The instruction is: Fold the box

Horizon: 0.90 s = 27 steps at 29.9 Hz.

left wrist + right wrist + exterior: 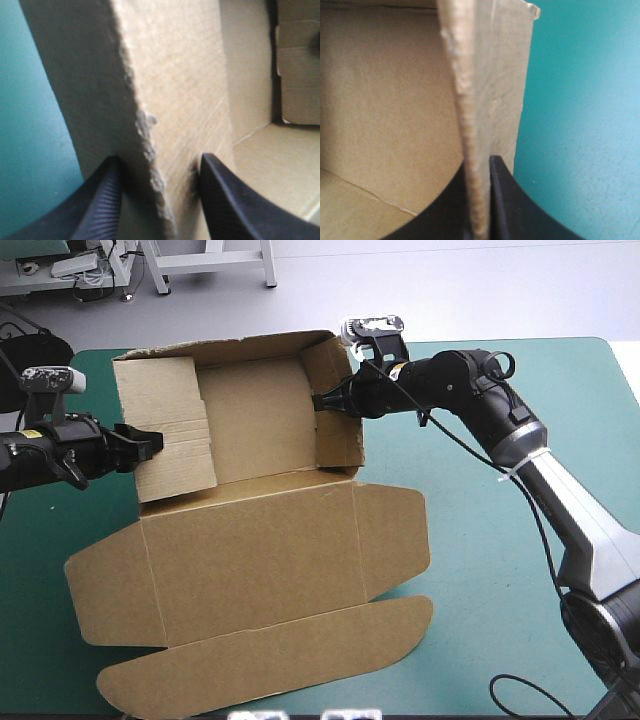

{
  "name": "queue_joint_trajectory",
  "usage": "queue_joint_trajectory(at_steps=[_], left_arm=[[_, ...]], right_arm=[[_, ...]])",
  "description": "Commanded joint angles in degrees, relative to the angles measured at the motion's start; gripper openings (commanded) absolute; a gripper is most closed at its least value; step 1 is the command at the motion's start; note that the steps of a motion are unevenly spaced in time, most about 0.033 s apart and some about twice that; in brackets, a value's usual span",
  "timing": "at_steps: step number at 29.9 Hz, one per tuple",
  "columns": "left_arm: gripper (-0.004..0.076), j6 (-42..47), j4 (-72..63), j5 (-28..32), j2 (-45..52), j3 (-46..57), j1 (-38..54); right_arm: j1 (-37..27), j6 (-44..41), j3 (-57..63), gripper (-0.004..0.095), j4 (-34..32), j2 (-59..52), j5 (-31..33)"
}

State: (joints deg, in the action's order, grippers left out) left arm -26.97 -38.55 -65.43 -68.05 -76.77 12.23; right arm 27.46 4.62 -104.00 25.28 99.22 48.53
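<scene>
Pale grey floor (450,290) lies beyond the teal-green table's (470,580) far edge.

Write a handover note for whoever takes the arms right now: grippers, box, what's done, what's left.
The box sits between the arms, back wall up, lid flat on the near side.
The left gripper is closing on the left wall, which leans inward.
The right gripper is shut on the right wall, which stands upright.
Done: walls raised.
Left: probably tucking both side walls down.
</scene>
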Motion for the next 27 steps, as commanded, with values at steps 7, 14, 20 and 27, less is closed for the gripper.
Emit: queue_joint_trajectory(at_steps=[7, 14, 20, 27], left_arm=[[-0.0009, 1.04, -1.0, 5.2, -0.77, -1.46, -0.28], [-0.0009, 3.26, -0.81, 4.61, -1.5, -1.46, -1.12], [-0.0009, 7.75, 6.32, 4.84, -3.4, -1.46, -9.41], [-0.0009, 16.7, 17.06, 6.7, -8.75, -1.46, -21.57]], right_arm=[[1.62, -3.18, -1.87, -0.0011, -2.7, -3.39, 3.94], [1.62, -8.12, -1.87, -0.0011, -11.86, -4.83, 9.56], [1.52, -12.97, -1.87, -0.0013, -19.8, -4.85, 16.44], [0.23, -16.82, -1.87, -0.0013, -23.98, -4.09, 23.05]])
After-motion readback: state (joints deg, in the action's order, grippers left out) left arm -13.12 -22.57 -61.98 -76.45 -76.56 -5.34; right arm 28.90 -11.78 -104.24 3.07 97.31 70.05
